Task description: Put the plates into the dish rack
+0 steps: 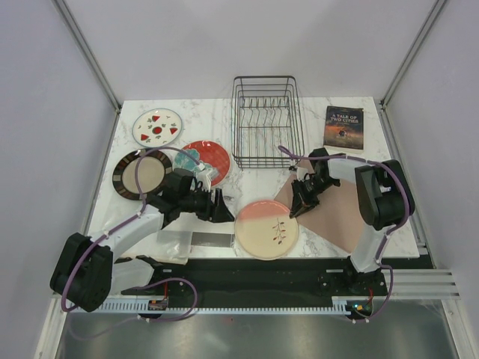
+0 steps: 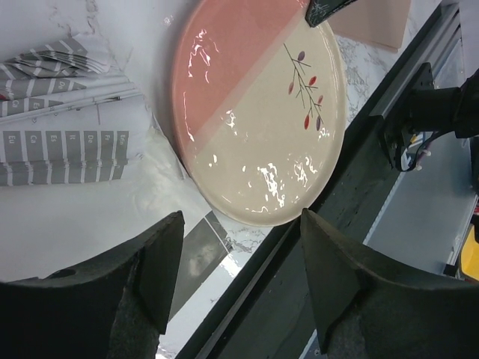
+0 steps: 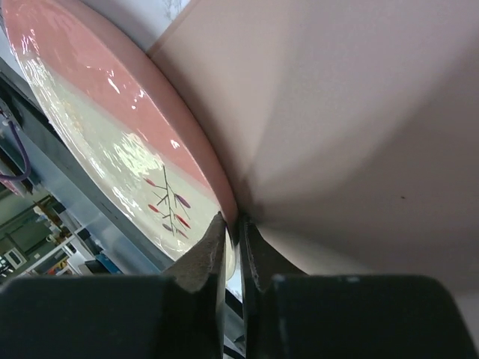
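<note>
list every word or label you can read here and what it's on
"A TALE OF TWO CITIES": on the cover of the dark paperback book; any other print there is too small to read.
On the white printed sheets: short letter codes in grey tabs, too blurred to read.
On the pink-and-cream round plate: a twig drawing, no words.

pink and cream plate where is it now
Top view: the pink-and-cream plate lies centre at the table's near edge, its right rim over the mat, in front of the dish rack.

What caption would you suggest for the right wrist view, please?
Right gripper pinching the rim of the round pink-and-cream twig-patterned plate beside the flat pinkish-brown mat.
</note>
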